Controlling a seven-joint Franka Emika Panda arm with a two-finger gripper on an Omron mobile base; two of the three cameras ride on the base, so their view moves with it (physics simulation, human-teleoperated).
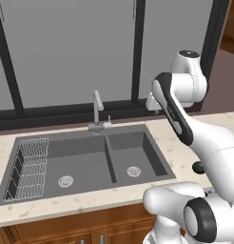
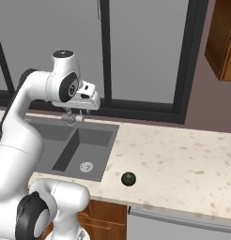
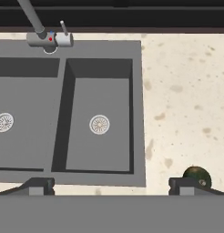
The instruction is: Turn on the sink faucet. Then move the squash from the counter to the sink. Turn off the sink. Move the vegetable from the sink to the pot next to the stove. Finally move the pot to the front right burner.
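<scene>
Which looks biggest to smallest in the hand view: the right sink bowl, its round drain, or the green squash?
1. Right sink bowl, by far the biggest.
2. Squash and drain look about the same; the squash is partly hidden by a gripper finger, so I won't rank them.

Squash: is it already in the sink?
No, the squash sits on the counter, right of the sink.

In the hand view both basins of the sink [image 3: 100, 59] lie bare at centre and left, with open room above them; the sink faucet [image 3: 43, 34] stands at upper left behind the divider. The counter [image 3: 186, 100] at right is free except for the squash [image 3: 197, 175] at lower right
</scene>
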